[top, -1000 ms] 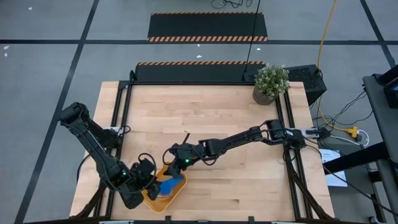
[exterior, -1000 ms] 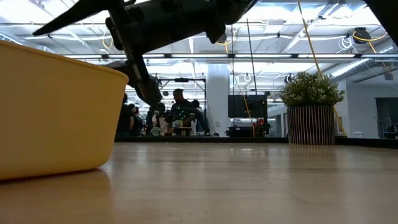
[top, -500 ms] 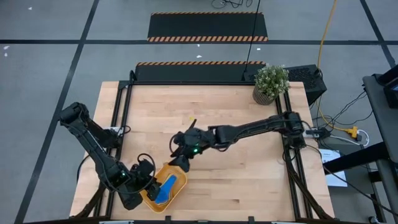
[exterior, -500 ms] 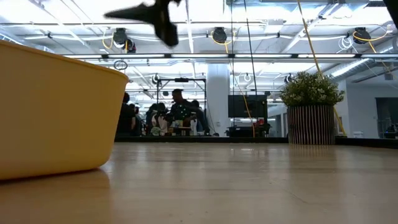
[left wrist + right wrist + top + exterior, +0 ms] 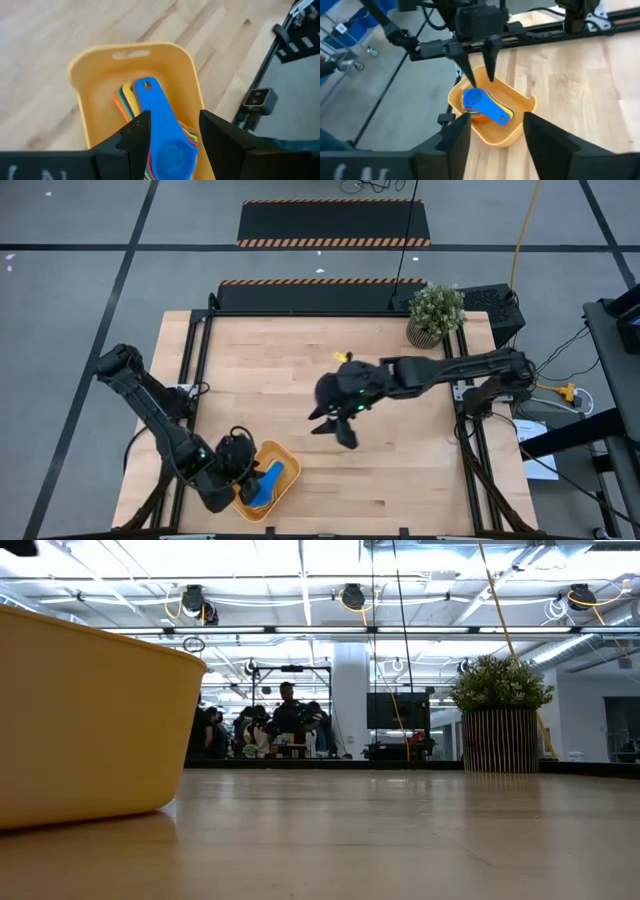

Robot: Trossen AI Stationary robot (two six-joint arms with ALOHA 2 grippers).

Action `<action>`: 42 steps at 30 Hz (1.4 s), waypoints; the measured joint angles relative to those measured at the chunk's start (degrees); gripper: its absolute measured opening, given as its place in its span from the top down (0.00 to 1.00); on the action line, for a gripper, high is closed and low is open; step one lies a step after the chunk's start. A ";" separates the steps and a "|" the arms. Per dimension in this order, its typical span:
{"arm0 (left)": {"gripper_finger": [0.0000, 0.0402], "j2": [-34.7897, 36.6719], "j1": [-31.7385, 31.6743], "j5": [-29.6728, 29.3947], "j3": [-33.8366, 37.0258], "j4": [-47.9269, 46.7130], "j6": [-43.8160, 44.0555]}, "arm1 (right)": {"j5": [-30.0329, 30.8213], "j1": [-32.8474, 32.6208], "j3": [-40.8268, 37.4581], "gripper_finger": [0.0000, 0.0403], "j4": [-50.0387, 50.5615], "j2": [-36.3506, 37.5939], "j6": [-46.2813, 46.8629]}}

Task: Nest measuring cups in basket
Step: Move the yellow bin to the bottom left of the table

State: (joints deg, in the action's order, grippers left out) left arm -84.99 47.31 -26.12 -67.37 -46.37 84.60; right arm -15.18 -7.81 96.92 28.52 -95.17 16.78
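While the measuring cups (image 5: 268,482) lay stacked in the basket (image 5: 284,457) at lower left, the left gripper (image 5: 240,463) hung beside them, fingers apart and empty; the right gripper (image 5: 333,423), likewise parted and empty, stood well apart at centre.

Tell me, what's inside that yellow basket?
The basket holds a nested stack of measuring cups. A large blue one lies on top, and only the yellow, orange, red and green handle edges of the others fan out beneath it. Their bowls are covered, so they cannot be counted.
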 joint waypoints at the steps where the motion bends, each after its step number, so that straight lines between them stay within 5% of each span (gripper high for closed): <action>1: 0.58 0.00 -0.62 0.01 0.00 0.00 -1.51 | 0.00 0.00 0.00 0.60 1.04 1.13 -0.78; 7: 0.61 1.44 -5.88 -1.13 0.00 2.70 -7.13 | 0.02 0.00 0.00 0.78 4.61 7.41 -5.76; 13: 0.79 5.26 -11.50 -3.93 -0.07 10.50 -20.19 | 0.07 0.04 0.00 0.98 7.59 13.19 -14.00; 17: 0.91 8.36 -14.92 -4.03 -0.09 14.85 -25.66 | 0.18 0.14 0.00 0.97 9.29 16.56 -17.53; 22: 0.99 9.98 -18.51 -3.78 -0.09 15.04 -21.85 | 0.35 0.42 0.00 0.99 13.49 20.35 -18.28; 25: 0.98 9.41 -23.18 3.52 -0.91 16.72 -22.94 | 0.33 0.42 0.00 0.99 16.00 22.28 -16.97; 28: 0.99 4.74 -28.39 13.57 -6.37 20.42 -32.51 | 0.37 0.33 0.00 1.00 18.12 23.99 -13.88; 33: 0.99 -6.24 -32.94 20.14 -17.93 11.74 -43.41 | 1.37 0.20 0.00 1.00 20.22 26.19 -12.90; 42: 0.99 -20.72 -33.52 21.69 -27.06 -2.18 -34.64 | 9.68 0.20 0.00 1.00 23.73 30.15 -9.75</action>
State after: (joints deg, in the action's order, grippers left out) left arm -105.71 13.79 -4.43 -94.43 -48.55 49.96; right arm -5.51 -7.62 96.92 52.25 -65.03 7.03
